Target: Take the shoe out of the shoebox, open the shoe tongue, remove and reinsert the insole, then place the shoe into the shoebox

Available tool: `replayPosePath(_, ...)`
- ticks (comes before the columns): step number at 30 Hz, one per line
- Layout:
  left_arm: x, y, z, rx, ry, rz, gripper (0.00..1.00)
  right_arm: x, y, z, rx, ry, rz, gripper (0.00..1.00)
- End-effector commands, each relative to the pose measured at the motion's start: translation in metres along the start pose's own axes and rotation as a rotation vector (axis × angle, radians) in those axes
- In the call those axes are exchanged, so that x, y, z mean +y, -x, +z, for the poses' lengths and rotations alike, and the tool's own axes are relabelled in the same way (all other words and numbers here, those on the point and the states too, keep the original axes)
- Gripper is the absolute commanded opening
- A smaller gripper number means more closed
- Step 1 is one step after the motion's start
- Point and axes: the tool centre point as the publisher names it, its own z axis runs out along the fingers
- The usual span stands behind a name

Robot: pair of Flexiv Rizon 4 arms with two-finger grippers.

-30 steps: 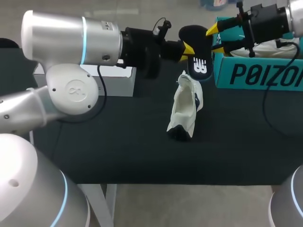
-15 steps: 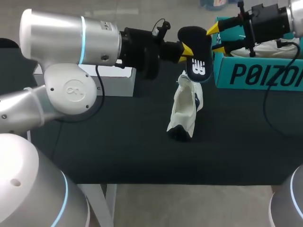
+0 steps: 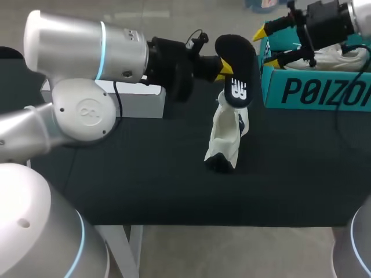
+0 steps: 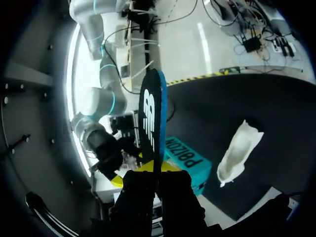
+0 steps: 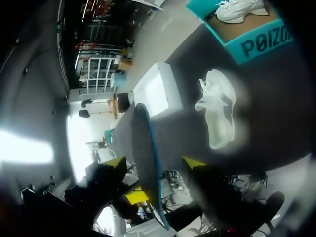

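You see the shoebox (image 3: 313, 90) cut off at the view's edge; your left end effector (image 3: 222, 68) grasps the black insole (image 3: 236, 63), raised near the white shoe (image 3: 226, 136) on the surface (image 3: 145, 174), right end effector (image 3: 265, 47) released.

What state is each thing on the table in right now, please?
Black foam insole: removed, held in the air.
Left tool: shut on the insole.
Right tool: open, nothing between its fingers.
White lace-up shoe: lying on the black table, insole out.
Teal cardboard shoebox: open, second white shoe inside.
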Motion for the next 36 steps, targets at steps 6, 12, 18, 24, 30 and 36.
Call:
replayPosePath(6, 0.001, -0.003, 0.002, 0.024, -0.005, 0.022, 0.0, -0.019, -0.041, -0.015, -0.8, 0.128, 0.022, 1.0)
replayPosePath(12, 0.004, -0.005, 0.009, 0.016, -0.007, 0.014, 0.0, -0.031, -0.051, 0.0, -0.962, 0.152, -0.09, 1.0)
replayPosePath(18, 0.008, 0.003, 0.0, -0.044, 0.004, -0.06, 0.0, -0.033, -0.045, -0.009, -0.952, 0.138, -0.256, 1.0)
replayPosePath(24, 0.006, -0.008, -0.006, 0.019, -0.005, -0.006, 0.0, -0.032, -0.045, -0.019, -1.038, 0.145, -0.322, 1.0)
replayPosePath(30, 0.003, -0.017, 0.0, 0.043, 0.002, 0.068, 0.0, -0.034, -0.047, -0.008, -1.055, 0.076, -0.328, 1.0)
replayPosePath(36, 0.003, -0.016, 0.001, 0.031, 0.004, 0.069, 0.0, -0.037, -0.047, -0.005, -1.047, 0.001, -0.259, 1.0)
